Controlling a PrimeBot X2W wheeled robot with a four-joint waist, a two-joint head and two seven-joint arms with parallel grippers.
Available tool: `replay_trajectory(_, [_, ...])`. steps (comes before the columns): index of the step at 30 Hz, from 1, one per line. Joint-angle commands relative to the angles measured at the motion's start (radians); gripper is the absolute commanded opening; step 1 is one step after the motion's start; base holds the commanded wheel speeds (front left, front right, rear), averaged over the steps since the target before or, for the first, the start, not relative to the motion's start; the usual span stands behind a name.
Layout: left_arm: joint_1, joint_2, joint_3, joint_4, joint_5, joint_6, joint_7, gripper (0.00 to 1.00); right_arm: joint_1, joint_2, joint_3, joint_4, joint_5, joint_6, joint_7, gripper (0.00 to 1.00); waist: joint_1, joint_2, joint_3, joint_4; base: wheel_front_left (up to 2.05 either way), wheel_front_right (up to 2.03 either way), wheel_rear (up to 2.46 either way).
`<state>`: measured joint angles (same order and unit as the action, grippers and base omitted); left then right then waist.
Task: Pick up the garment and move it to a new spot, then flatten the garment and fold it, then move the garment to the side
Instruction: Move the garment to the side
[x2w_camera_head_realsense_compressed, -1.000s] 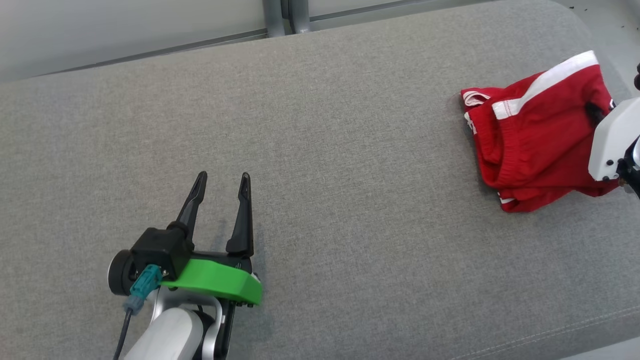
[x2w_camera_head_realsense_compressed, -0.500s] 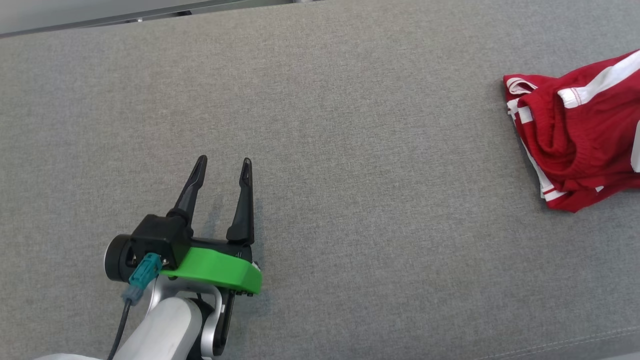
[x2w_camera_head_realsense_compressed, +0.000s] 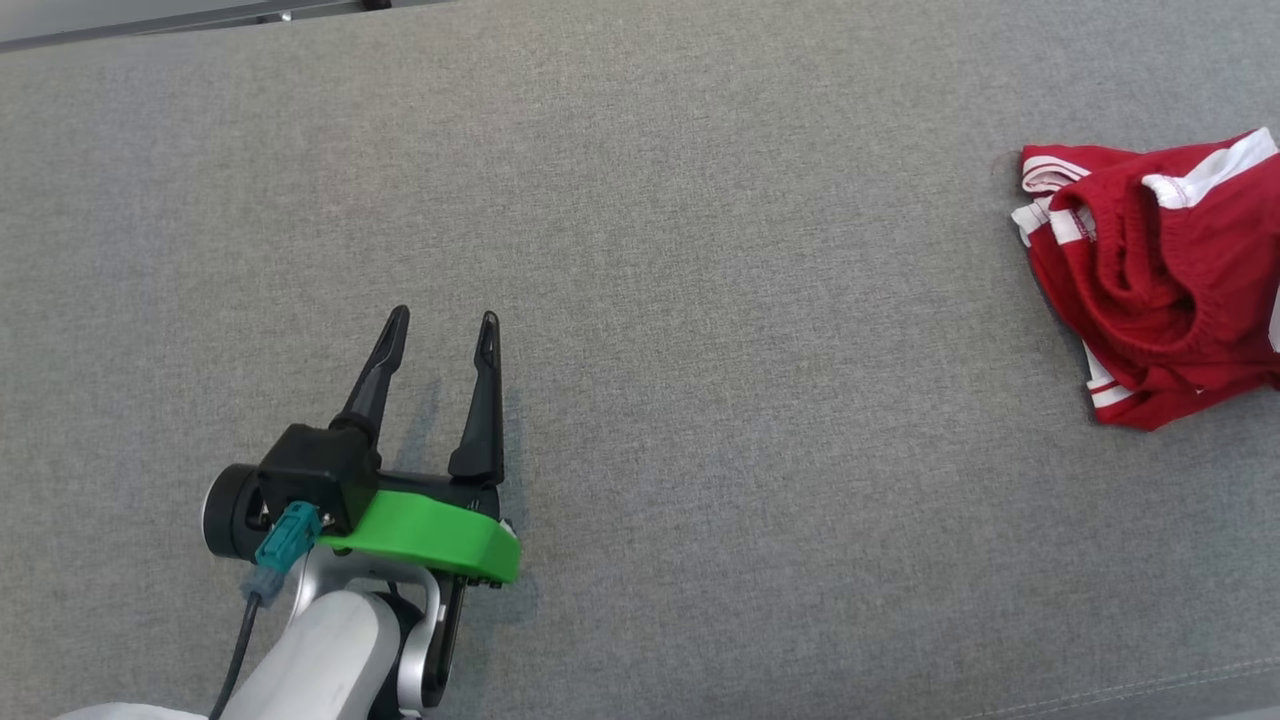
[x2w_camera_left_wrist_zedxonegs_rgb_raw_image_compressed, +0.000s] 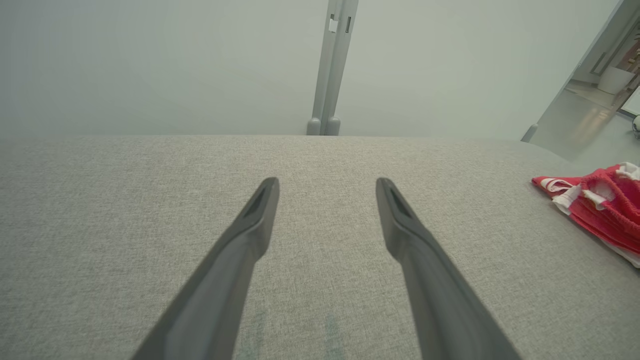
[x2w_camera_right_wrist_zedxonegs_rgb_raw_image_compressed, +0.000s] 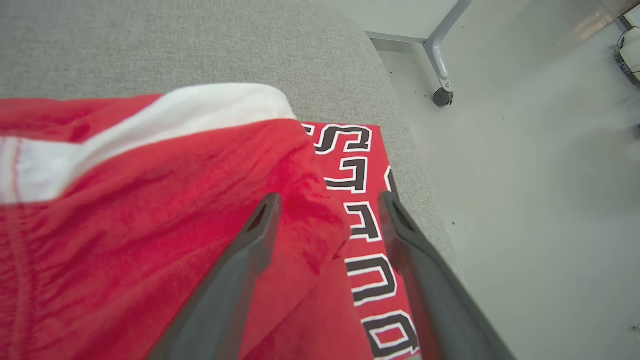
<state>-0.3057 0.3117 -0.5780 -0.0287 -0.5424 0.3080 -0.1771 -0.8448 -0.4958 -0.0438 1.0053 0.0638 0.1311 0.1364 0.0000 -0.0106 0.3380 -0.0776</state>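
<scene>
We look down on a wide grey cushion (x2w_camera_head_realsense_compressed: 700, 300), most of it bare. The garment (x2w_camera_head_realsense_compressed: 1150, 290), red with white trim, lies in a loose, rumpled bundle at the cushion's right end, close to the rounded edge where the floor (x2w_camera_right_wrist_zedxonegs_rgb_raw_image_compressed: 525, 200) begins. The left gripper (x2w_camera_head_realsense_compressed: 443, 325) hangs over the bare middle of the cushion, well apart from the garment, its 2 fingers spread wide with nothing between them. The right gripper (x2w_camera_right_wrist_zedxonegs_rgb_raw_image_compressed: 328, 197) is low over the bundle, its 2 fingers also wide apart. A ridge of red cloth rises between them, but neither finger presses it, so we read this as no grip. A white stripe (x2w_camera_right_wrist_zedxonegs_rgb_raw_image_compressed: 200, 115) crosses the top fold, and black-and-white lettering (x2w_camera_right_wrist_zedxonegs_rgb_raw_image_compressed: 345, 137) shows on a flatter layer just beside the right-hand finger. Of the 3 steps, we judge that either the first or the last is in hand: open jaws over a bundle at the side suit both, and we cannot tell which. If it is the first, the next move calls for closing on that ridge, deep enough to catch more than 1 layer. If it is the last, it calls for lifting straight clear without snagging the cloth.
</scene>
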Motion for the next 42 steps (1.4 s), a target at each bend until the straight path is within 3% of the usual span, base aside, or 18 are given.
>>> replay_trajectory(1, [-0.012, 0.009, 0.002, 0.000, 0.012, 0.008, -0.001, 1.00, -0.013, 0.004, -0.008, 0.012, -0.005, -0.001, -0.012, 1.00, 0.0000, 0.0106, -0.002, -0.003, 0.00, 0.00, 0.00])
replay_trajectory(10, [-0.006, 0.004, 0.003, 0.008, -0.006, 0.005, -0.008, 1.00, -0.051, 0.029, 0.005, 0.023, -0.033, -0.001, -0.092, 1.00, 0.0000, 0.0106, -0.039, -0.021, 0.00, 0.00, 0.00])
replay_trajectory(18, [0.018, -0.008, 0.026, 0.020, -0.052, -0.016, -0.030, 1.00, -0.073, 0.061, 0.093, -0.052, 0.030, -0.001, -0.173, 1.00, 0.0000, 0.0106, -0.102, -0.025, 0.00, 0.00, 0.00])
replay_trajectory(25, [0.057, -0.014, 0.079, 0.025, -0.116, -0.045, -0.058, 1.00, -0.015, 0.100, 0.182, -0.192, 0.128, -0.001, -0.211, 1.00, 0.0000, 0.0106, -0.159, -0.011, 0.00, 0.00, 0.00])
replay_trajectory(32, [0.106, -0.014, 0.130, 0.046, -0.128, -0.041, -0.080, 1.00, 0.105, 0.143, 0.208, -0.368, 0.203, -0.001, -0.212, 1.00, 0.0000, 0.0106, -0.206, 0.020, 0.00, 0.00, 0.00])
replay_trajectory(35, [0.134, -0.009, 0.160, 0.062, -0.138, -0.049, -0.082, 1.00, 0.169, 0.164, 0.186, -0.446, 0.185, -0.001, -0.217, 1.00, 0.0000, 0.0106, -0.223, 0.031, 0.00, 0.00, 0.00])
replay_trajectory(42, [0.197, -0.008, 0.226, 0.103, -0.154, -0.059, -0.087, 1.00, 0.345, 0.285, 0.111, -0.622, 0.112, -0.001, -0.222, 1.00, 0.0000, 0.0106, -0.258, 0.053, 0.00, 0.00, 0.00])
